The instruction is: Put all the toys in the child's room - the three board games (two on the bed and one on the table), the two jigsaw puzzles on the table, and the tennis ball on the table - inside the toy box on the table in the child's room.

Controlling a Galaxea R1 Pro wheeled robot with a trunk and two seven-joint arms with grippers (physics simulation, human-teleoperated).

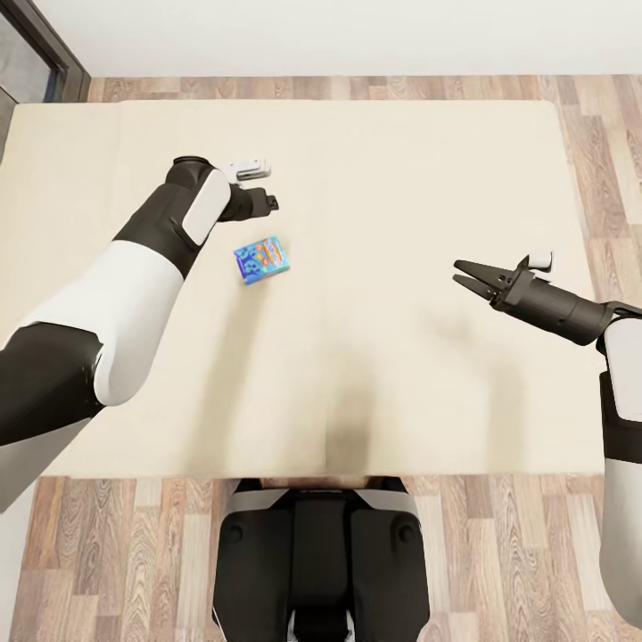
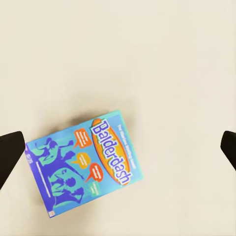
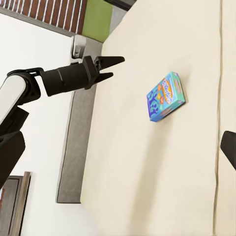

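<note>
Balderdash board game (image 1: 259, 259) lies flat on the bed (image 1: 374, 178), skewed to the mattress edges, just beside and below the left pincer (image 1: 272, 203) — the nearer arm by far. That pincer seems spread wide and empty, though its tips barely show. The right pincer (image 1: 470, 274) hovers well apart, parted, holding nothing.

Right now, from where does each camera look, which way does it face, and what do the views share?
Head view: from the head, looking down on the bed; both arms, left gripper, right gripper and the base show.
Left wrist view: above the board game, facing down; dark fingertips at the edges.
Right wrist view: looks across the bed; the left gripper with open jaws shows.
All three share the board game.
</note>
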